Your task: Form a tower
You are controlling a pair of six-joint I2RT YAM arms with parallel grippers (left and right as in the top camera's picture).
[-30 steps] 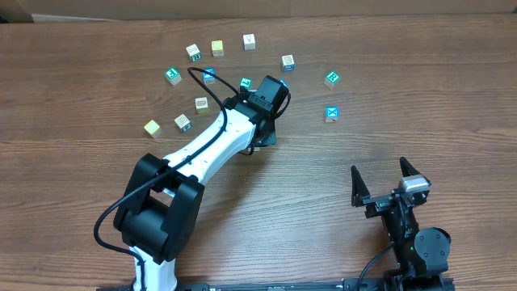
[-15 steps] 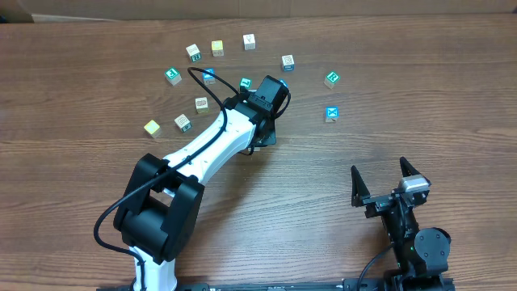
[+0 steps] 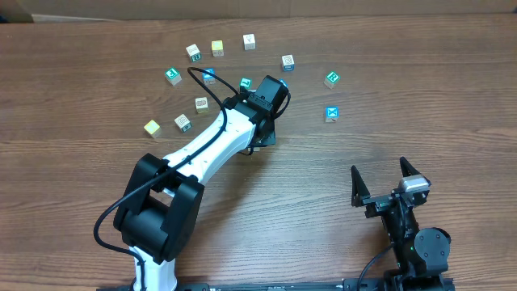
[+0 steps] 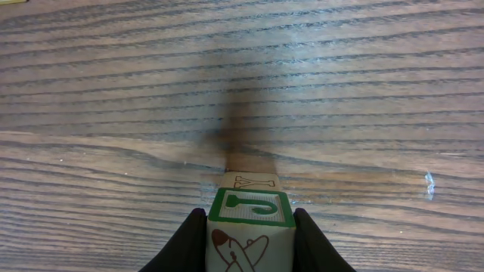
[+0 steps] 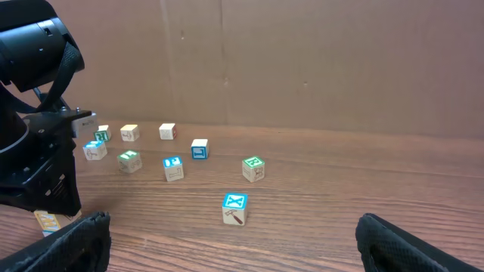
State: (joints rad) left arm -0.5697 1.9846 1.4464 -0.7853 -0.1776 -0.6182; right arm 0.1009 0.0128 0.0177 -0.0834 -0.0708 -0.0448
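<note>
My left gripper (image 4: 249, 217) is shut on a cream cube (image 4: 250, 206) whose top face has a green frame and a green hook mark, with a brown drawing on its front. Just behind and below it shows the cream top of a second cube (image 4: 252, 180); these two make the tower. I cannot tell whether they touch. In the overhead view the left wrist (image 3: 265, 99) hides both. A cube at the tower's foot (image 5: 48, 220) peeks out under the left arm. My right gripper (image 3: 386, 179) stands open and empty near the front edge.
Several loose cubes lie in an arc behind the left arm, among them a blue X-faced cube (image 3: 330, 114) (image 5: 235, 208), a green-faced one (image 3: 332, 78), a yellow one (image 3: 152, 128) and a cream one (image 3: 249, 41). A cardboard wall (image 5: 302, 60) closes the far side.
</note>
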